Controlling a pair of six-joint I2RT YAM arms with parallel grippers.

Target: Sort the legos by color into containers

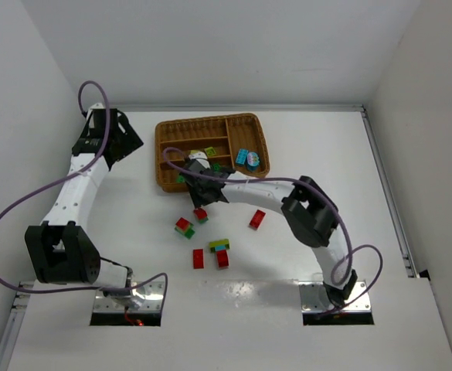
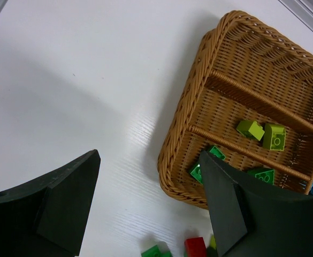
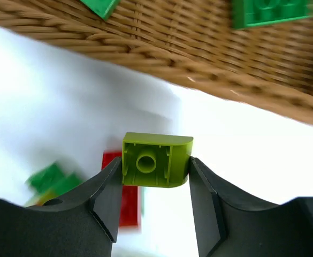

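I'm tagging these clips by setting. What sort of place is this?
Probably a robotics lab test cell: a white table boxed in by white walls, a left arm and right arm bolted at its near edge, and a wicker tray with lego bricks as props.

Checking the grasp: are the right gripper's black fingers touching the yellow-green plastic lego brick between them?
Touching. The right wrist view shows the fingers of the right gripper pressed against both sides of the yellow-green lego brick, no gap visible.
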